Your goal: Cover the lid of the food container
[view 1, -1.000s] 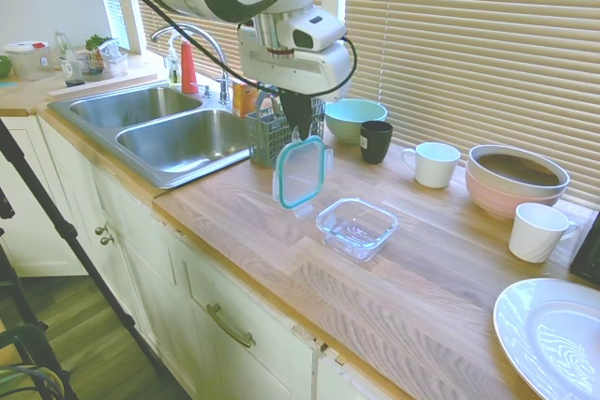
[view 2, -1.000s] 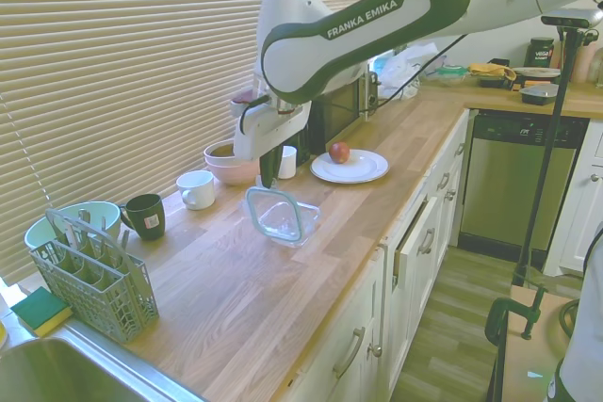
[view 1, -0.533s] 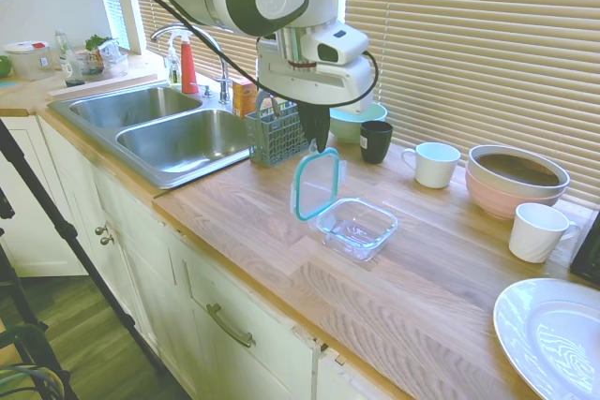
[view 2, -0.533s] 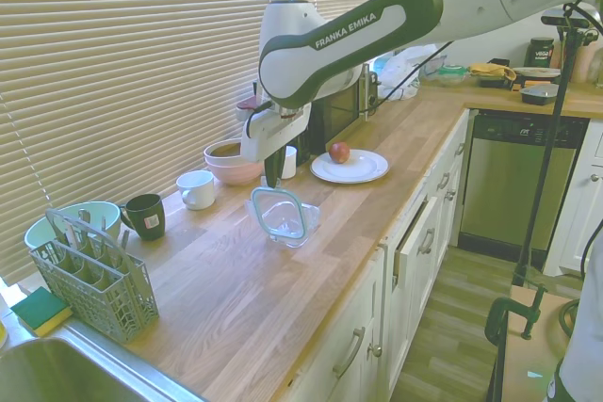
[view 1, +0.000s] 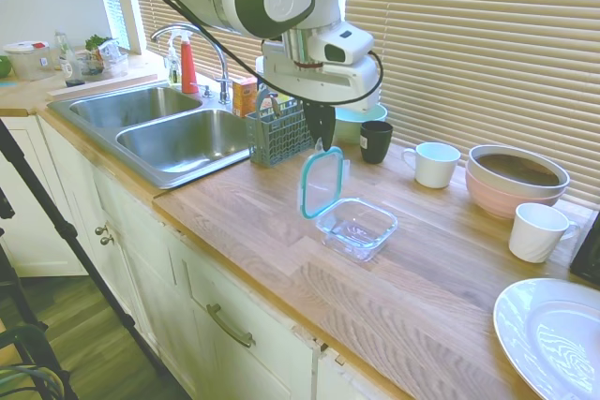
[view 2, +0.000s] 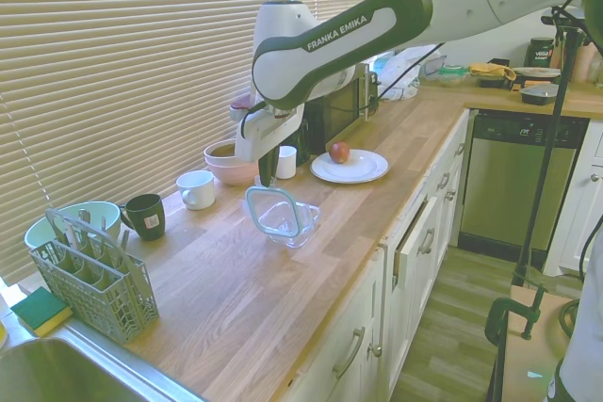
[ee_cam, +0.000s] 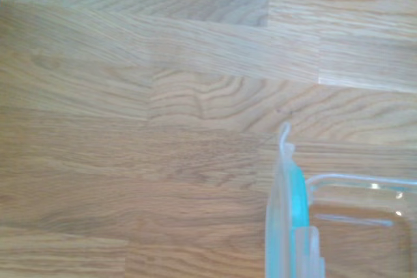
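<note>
The lid, clear with a teal rim, hangs nearly on edge from my gripper, which is shut on its top edge. Its lower edge sits at the far-left rim of the food container, a shallow clear glass dish on the wooden counter. From the other side the lid stands tilted just left of the food container, below the gripper. In the wrist view the lid shows edge-on beside the food container.
A grey cutlery basket, teal bowl, black mug, white mugs, stacked pink bowl and white plate stand around. The sink lies to the left. A plate with an apple sits further along.
The gripper has carried the lid rightward and down from over the counter to the container's far-left rim. The container has not moved.
</note>
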You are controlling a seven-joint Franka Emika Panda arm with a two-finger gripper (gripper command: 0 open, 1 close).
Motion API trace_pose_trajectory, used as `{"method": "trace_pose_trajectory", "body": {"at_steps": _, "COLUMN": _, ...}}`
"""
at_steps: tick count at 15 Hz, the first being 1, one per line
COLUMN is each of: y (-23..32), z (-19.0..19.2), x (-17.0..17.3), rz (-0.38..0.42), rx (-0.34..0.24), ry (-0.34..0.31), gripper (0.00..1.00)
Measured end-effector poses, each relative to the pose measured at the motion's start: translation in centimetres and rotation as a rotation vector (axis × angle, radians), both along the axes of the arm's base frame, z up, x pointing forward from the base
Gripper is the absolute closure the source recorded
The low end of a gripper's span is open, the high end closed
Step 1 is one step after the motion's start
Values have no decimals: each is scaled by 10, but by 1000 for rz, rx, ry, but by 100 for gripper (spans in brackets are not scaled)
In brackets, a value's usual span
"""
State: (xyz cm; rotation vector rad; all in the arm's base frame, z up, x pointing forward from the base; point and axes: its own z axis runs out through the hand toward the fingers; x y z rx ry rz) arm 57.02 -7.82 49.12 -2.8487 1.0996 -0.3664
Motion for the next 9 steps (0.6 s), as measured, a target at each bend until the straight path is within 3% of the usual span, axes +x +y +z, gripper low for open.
{"method": "trace_pose_trajectory", "body": {"at_steps": 9, "y": 5, "z": 3, "x": 11, "rz": 10, "rx": -3, "ry": -17, "gripper": 100}}
